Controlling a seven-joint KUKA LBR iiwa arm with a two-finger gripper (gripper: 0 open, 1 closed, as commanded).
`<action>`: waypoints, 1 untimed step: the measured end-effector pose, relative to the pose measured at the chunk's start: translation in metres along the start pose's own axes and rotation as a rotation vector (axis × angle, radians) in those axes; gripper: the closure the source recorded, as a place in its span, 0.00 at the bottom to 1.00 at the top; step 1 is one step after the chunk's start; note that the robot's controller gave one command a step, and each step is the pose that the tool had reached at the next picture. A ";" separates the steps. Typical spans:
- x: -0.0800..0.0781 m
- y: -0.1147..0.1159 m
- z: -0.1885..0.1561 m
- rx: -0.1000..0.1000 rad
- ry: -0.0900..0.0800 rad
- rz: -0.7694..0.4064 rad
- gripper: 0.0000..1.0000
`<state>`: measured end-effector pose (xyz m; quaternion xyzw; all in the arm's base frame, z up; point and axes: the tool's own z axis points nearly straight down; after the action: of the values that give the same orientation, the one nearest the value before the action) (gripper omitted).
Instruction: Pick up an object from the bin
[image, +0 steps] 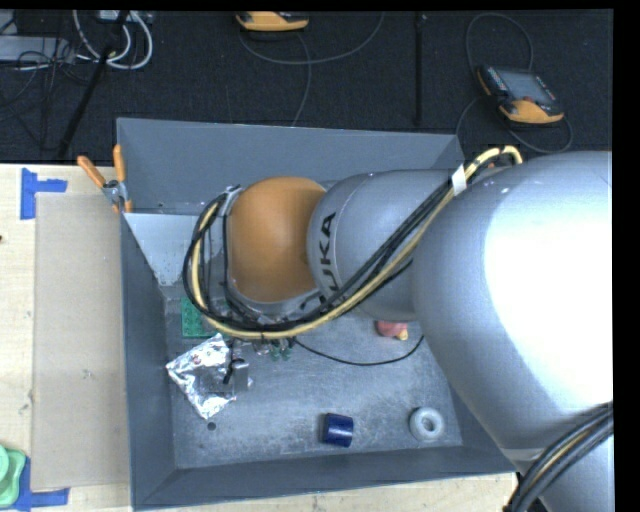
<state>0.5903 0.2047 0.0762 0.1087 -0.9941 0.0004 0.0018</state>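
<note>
Dark, cable-strewn flooring (380, 80) behind. Centre stage: grey metal bin (290, 150), crossed from the right by the bulky grey KUKA arm (520, 270), bent low so as to bring its orange-capped wrist (265, 240) down over the bin's left half. Below that wrist, gripper (236, 374) down at a crumpled silver foil wad (200, 378) lying near the left wall, dark tip against the foil's right edge; looks placed for a grasp there, though actual contact hard to confirm. Width of the gripper's opening: cannot tell, masked by the wrist and its yellow and black cables (300, 320). No lift yet, by the look of it, with the foil flat on the bin floor. Just beyond the foil, toward the far wall, small green piece (190, 320), near enough to get nudged. Pink item (392, 327) half tucked under the arm at mid-bin. Well apart along the near wall, blue cap-like cylinder (337, 428) and white ring (428, 423), out of the way.
</note>
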 end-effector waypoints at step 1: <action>-0.001 0.000 -0.001 -0.001 -0.002 0.004 1.00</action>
<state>0.5911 0.2045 0.0773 0.1069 -0.9943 -0.0001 0.0008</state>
